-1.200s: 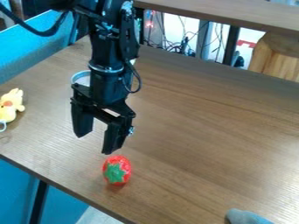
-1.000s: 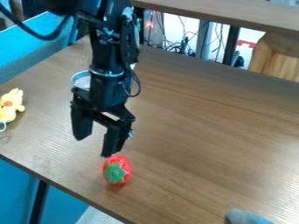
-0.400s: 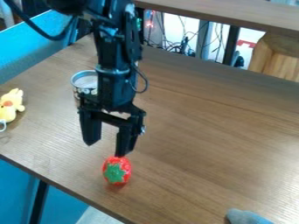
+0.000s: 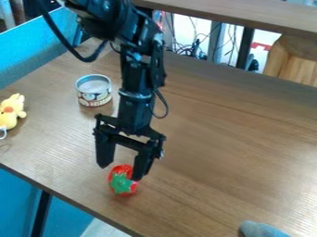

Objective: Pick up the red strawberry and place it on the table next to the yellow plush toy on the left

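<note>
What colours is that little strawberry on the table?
The strawberry is red with a green leafy top, seen in the camera view.

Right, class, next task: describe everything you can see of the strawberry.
The strawberry is rounded and red, with a green, star-shaped leaf cap facing the camera. It looks smooth and slightly glossy, perhaps plastic, and seems whole. It rests on the table, towards the near edge. One finger of the open gripper overlaps its upper side; whether they touch is unclear.

The brown table (image 4: 229, 139) carries a can (image 4: 95, 92), strawberry (image 4: 120, 182) and plush toy (image 4: 11, 112).
</note>
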Tool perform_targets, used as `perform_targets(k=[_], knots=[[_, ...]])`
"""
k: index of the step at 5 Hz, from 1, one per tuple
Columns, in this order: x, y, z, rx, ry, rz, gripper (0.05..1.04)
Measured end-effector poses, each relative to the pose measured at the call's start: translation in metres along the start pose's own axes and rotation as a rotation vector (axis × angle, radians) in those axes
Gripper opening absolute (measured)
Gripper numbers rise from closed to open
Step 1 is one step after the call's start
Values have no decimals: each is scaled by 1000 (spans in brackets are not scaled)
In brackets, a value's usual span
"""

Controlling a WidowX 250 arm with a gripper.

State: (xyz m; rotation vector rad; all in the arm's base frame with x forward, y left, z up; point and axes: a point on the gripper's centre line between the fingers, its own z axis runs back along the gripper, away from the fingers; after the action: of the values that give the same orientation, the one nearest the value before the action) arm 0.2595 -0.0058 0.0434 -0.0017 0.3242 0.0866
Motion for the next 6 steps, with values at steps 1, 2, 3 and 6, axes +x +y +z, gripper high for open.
perform_targets(k=[1,2,3,6], knots=[[5,-1,-4,-1,-1,32,1001],[8,1,-14,21,22,62,953],[8,0,-20,24,42,70,810],[-22,23,-1,35,-64,63,810]])
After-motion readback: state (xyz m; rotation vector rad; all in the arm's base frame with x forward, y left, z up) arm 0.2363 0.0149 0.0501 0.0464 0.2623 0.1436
